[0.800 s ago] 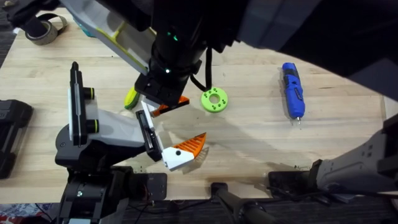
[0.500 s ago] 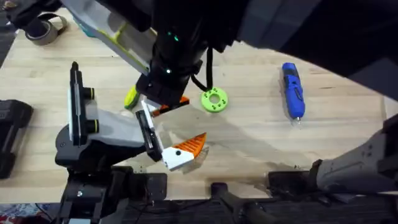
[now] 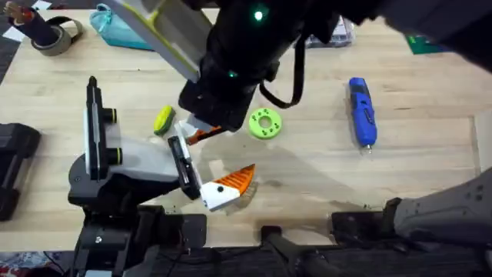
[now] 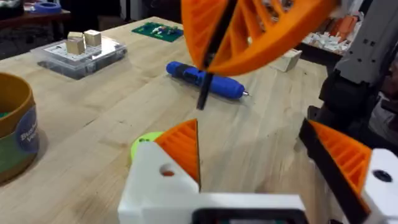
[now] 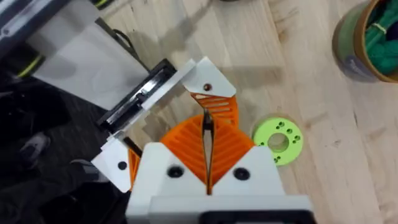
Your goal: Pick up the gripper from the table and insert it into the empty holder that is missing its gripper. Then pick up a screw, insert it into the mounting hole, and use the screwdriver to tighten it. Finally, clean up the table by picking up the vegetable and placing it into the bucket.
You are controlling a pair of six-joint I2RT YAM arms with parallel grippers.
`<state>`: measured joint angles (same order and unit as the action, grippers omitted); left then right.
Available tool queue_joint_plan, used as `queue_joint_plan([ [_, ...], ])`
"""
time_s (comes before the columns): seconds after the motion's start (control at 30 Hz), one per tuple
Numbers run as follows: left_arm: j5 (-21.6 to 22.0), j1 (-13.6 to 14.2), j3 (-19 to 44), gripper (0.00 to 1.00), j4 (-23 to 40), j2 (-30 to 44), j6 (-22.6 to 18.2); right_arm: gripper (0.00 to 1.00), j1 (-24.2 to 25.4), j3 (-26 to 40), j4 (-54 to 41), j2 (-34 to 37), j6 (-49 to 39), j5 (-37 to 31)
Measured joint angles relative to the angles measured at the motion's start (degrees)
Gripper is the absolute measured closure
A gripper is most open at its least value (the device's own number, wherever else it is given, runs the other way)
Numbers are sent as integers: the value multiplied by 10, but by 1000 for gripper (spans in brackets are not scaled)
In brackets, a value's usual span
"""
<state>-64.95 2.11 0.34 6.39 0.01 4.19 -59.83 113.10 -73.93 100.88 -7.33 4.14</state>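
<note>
The grey-white holder [image 3: 131, 158] lies at the table's left on its black base. Two orange-and-white gripper pieces sit on its black rail: one [image 5: 205, 78] [image 4: 180, 149] at the far end, another [image 3: 227, 187] [image 5: 121, 167] at the near end. My left gripper [image 4: 249, 143] is open, these two pieces standing wide apart. My right gripper [image 5: 208, 124] [image 3: 204, 132] is shut on a thin black screw [image 4: 205, 93], hanging just above the far piece. The blue screwdriver [image 3: 361, 111] lies at the right. The vegetable [image 3: 163, 121] lies beside the holder. The bucket [image 3: 115, 23] is at the back left.
A flat lime-green ring [image 3: 265, 123] lies just right of my right gripper. A tape roll [image 3: 50, 35] sits at the back left corner and a black case [image 3: 11, 165] at the left edge. A tan round can [image 5: 367, 37] and a clear box of blocks [image 4: 81, 50] stand farther back.
My right arm's upper part has swung right and away, uncovering more of the table's back. Its gripper stays over the holder's far piece.
</note>
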Motion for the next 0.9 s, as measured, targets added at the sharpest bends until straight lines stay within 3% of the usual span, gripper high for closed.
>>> queue_joint_plan([
  [0.9,0,0,0,15,0,0,0,990,-13,0,22,39,0,0],
])
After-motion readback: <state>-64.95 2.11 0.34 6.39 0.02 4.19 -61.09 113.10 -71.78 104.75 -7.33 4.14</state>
